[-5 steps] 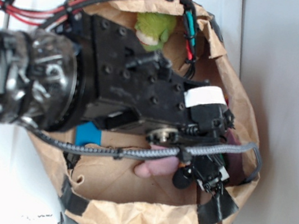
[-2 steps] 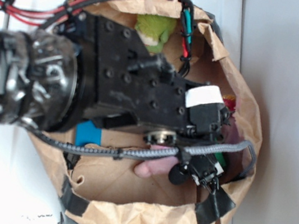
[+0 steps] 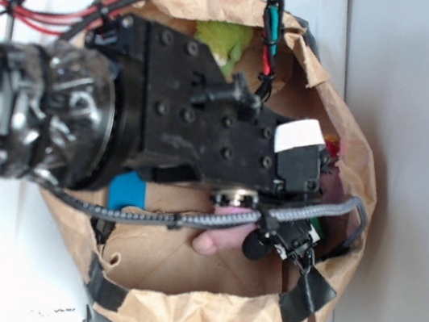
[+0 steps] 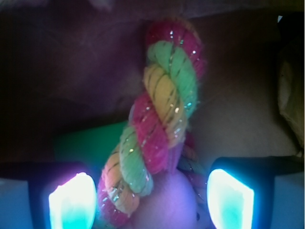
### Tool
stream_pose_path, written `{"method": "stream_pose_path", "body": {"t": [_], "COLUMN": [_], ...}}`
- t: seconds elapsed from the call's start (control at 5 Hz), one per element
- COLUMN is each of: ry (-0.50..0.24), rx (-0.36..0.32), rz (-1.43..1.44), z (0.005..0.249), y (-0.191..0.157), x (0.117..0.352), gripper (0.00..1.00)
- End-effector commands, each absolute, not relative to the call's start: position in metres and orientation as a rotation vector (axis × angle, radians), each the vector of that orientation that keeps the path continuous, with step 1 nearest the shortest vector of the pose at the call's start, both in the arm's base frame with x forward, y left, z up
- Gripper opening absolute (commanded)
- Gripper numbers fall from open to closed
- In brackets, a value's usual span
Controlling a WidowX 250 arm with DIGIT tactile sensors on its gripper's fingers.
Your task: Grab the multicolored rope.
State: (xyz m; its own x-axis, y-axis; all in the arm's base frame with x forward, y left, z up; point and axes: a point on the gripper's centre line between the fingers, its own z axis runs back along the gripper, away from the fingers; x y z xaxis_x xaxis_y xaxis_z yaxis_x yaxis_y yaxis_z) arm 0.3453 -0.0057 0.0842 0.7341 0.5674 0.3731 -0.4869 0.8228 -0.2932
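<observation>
The multicolored rope (image 4: 157, 119) is a thick twist of pink-red, yellow-orange and light green strands. In the wrist view it runs from the top centre down between my fingers. My gripper (image 4: 150, 198) is open, with a glowing pad on either side of the rope's lower end. A gap shows on both sides. A pink plush (image 4: 171, 202) lies against the rope between the pads. From outside, my gripper (image 3: 291, 243) reaches into the paper bag's right side. There only a small red and yellow bit of rope (image 3: 333, 145) shows past the arm.
The brown paper bag (image 3: 198, 314) has a crumpled rim patched with black tape. A green plush (image 3: 221, 40) lies at the back, half covered by the arm. The pink plush (image 3: 214, 241) pokes out under the wrist. Blue tape (image 3: 126, 190) marks the bag floor.
The arm has shifted a little to the right and toward the back of the bag, covering more of the green plush. The gripper end has hardly moved.
</observation>
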Motion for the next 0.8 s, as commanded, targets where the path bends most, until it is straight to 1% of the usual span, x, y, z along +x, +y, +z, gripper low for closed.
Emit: {"method": "stream_pose_path", "body": {"t": [0.0, 0.2, 0.6], "ry": [-0.530, -0.515, -0.515], "rx": [-0.232, -0.243, -0.243], "rz": [0.585, 0.578, 0.578], "z": [0.1098, 0.1113, 0.1113], "y": [0.0010, 0.0033, 0.0033], "x": [0.3528, 0.3512, 0.3512], "gripper": [1.00, 1.00, 1.00]}}
